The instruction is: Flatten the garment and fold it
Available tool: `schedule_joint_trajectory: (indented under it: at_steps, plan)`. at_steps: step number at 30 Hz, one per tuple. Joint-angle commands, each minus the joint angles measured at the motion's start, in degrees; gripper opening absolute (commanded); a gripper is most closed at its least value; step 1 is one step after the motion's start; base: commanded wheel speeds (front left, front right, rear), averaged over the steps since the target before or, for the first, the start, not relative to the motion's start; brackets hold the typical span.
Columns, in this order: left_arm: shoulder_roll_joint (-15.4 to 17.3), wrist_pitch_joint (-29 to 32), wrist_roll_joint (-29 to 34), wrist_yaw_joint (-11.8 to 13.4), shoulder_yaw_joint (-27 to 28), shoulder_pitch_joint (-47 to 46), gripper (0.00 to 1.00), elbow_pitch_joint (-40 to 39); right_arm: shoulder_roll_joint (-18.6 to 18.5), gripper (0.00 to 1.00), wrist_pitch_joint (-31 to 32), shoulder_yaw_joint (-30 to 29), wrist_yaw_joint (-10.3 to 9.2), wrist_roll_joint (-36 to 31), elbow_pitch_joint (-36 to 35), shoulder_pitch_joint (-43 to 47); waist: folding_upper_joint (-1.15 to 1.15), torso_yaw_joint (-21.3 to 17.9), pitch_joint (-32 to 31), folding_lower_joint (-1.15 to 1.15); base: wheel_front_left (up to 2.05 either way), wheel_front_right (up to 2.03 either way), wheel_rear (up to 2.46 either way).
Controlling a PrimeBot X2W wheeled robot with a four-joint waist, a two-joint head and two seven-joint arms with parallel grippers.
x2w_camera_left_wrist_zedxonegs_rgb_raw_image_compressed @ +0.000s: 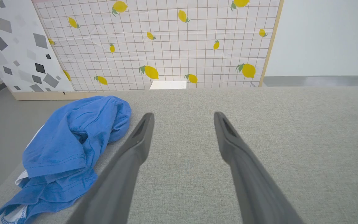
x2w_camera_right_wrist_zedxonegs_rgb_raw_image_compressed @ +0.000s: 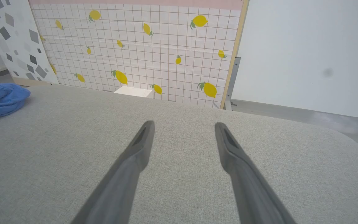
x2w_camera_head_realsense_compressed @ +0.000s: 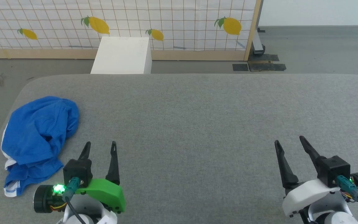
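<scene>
The garment [x2w_camera_head_realsense_compressed: 37,137] is a crumpled heap of bright blue fabric with white trim showing at its lower edge, lying at the far left of the grey padded table [x2w_camera_head_realsense_compressed: 197,124] near the left edge. In the left wrist view the garment [x2w_camera_left_wrist_zedxonegs_rgb_raw_image_compressed: 70,152] sits just left of my left finger. My left gripper [x2w_camera_head_realsense_compressed: 100,146] stands open beside the heap, a little to its right, holding nothing. Far to the right my right gripper [x2w_camera_head_realsense_compressed: 289,141] is open over bare table. The right wrist view catches a bit of the garment [x2w_camera_right_wrist_zedxonegs_rgb_raw_image_compressed: 0,99] at its left border.
A white box [x2w_camera_head_realsense_compressed: 121,56] stands on the floor behind the table. Behind it runs a lemon-patterned grid screen [x2w_camera_head_realsense_compressed: 166,21] with a wooden frame. Grey floor lies past the table's rounded left and far edges.
</scene>
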Motion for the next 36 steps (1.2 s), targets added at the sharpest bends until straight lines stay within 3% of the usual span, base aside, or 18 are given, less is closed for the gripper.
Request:
schedule_joint_trajectory:
  at_steps: [1, 36]
  plan:
    - [-0.03, -0.63, -0.5, 0.58, -0.31, -0.41, 1.0, 0.26, 0.02, 1.0, -0.62, -0.18, -0.01, 0.34, 0.09, -0.1, 0.0, 0.0, -0.01, 0.0, 0.0, 0.0, 0.0]
    - [-0.09, -4.86, -4.36, 3.0, -3.31, -0.83, 1.0, 1.93, 0.06, 1.0, -4.87, -1.27, -0.04, 1.69, 0.5, -0.02, 0.0, 0.17, -0.02, 0.0, 0.0, 0.0, 0.0]
